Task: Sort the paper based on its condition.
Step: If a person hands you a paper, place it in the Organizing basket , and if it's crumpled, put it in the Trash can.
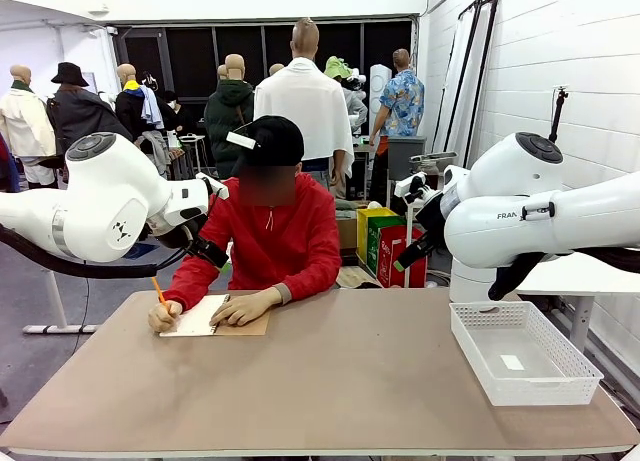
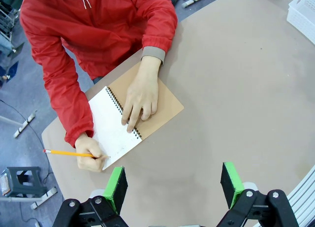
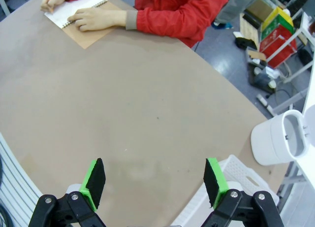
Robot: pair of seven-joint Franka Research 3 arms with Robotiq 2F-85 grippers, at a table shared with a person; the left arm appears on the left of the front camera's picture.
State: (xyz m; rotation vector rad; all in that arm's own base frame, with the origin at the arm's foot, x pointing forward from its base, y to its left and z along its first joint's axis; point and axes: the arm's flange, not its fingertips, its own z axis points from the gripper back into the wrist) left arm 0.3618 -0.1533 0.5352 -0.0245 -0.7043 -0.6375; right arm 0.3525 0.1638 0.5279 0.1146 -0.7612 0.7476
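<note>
White page (image 2: 109, 123) beneath person's hand (image 2: 141, 95)

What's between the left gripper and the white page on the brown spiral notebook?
The person's hands: a flat hand lies across the white page and spiral binding, a writing hand marks it with an orange pencil. Left gripper hovers open.

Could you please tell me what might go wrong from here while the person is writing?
1. The open left end effector points down toward the notebook while the person's writing hand and pencil work there; descending now could strike them.
2. The other hand rests on the page, which is bound in the spiral; pulling could tear it.
</note>
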